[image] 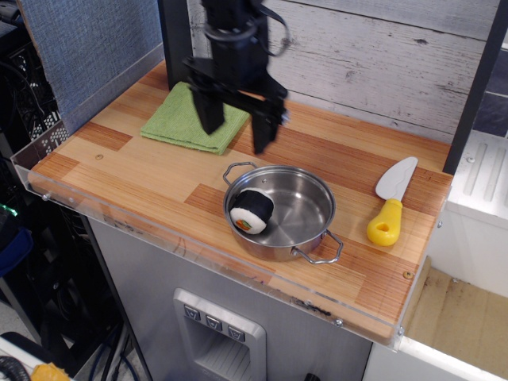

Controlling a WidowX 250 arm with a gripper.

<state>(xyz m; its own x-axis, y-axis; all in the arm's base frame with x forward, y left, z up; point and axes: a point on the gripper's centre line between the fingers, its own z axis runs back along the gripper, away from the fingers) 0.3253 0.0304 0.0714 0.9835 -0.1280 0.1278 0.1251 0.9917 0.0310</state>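
At the lower centre of the frame, a steel pot [305, 210] stands upright near the front edge of a wooden table [135, 178]. A small black-and-white toy sushi roll rests inside it against the left wall. To the right of the pot, well apart from it, a toy knife [390, 202] with a yellow handle lies flat, its blade pointing toward the back.

Above and behind the pot's rear rim, at upper centre, a black gripper [236, 136] hangs over the table with its two fingers spread wide and nothing between them. Its left finger in the picture hangs in front of the right edge of a folded green cloth [186, 119], which lies flat at the upper left of the table. Whether that finger touches the cloth cannot be told.

By the look of things, no grasp is in hand: the gripper is empty, the cloth is undisturbed, and the sushi roll is already settled in the pot. A plank wall [381, 63] closes the scene behind.
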